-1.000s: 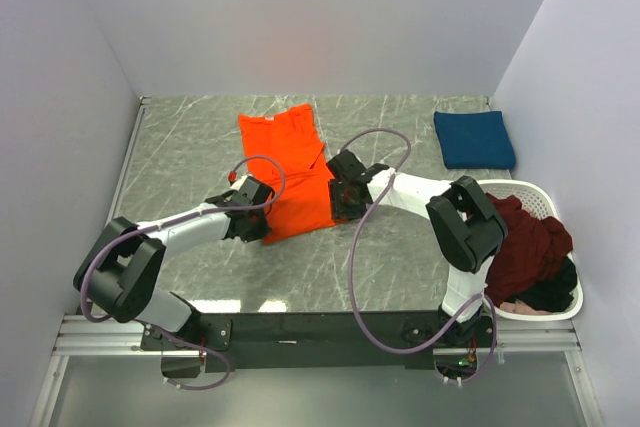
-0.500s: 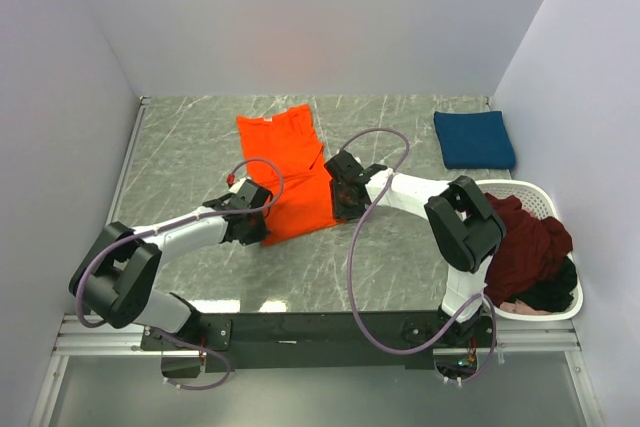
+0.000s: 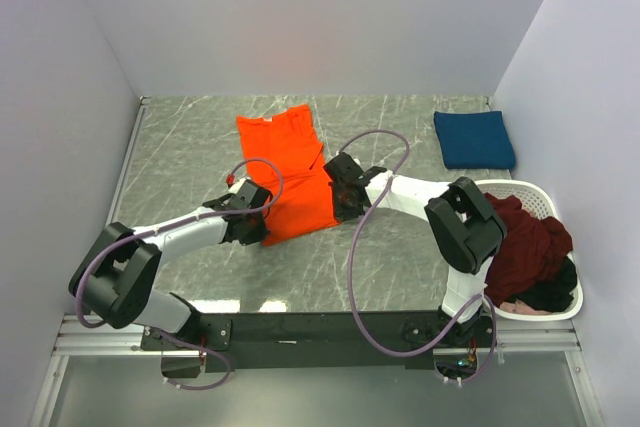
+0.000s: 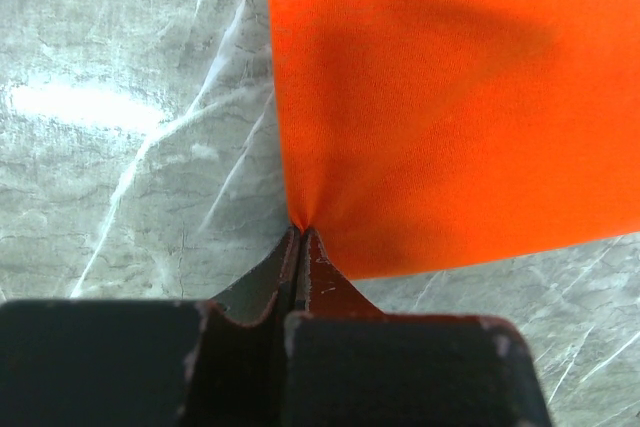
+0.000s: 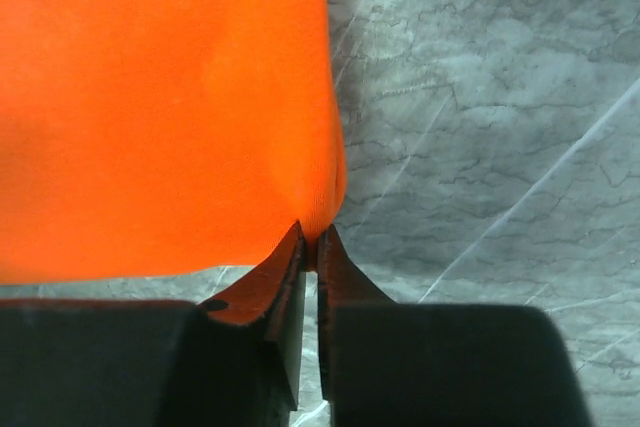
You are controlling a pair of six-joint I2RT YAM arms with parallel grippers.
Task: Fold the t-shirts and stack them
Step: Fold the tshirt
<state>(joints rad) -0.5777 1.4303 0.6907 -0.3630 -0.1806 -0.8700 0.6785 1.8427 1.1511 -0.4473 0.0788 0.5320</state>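
Note:
The bright orange t-shirt [image 3: 290, 172] lies folded lengthwise in the middle of the table. My left gripper [image 3: 258, 230] is shut on its near left corner [image 4: 301, 222], low over the table. My right gripper [image 3: 340, 209] is shut on its near right corner [image 5: 315, 232]. The orange cloth fills part of the left wrist view [image 4: 440, 97] and the right wrist view [image 5: 160, 97]. A navy blue t-shirt [image 3: 473, 139] lies folded at the back right. Dark maroon [image 3: 525, 247] and black [image 3: 550, 292] shirts are heaped in the basket.
The white oval basket [image 3: 540, 197] stands at the right edge beside my right arm. The grey marbled table [image 3: 180, 162] is walled by white panels on three sides. My arms' purple cables loop over the table's middle.
Both grippers have stayed nearly still at the orange shirt's near edge. The right one has just closed; the left one has stayed shut.

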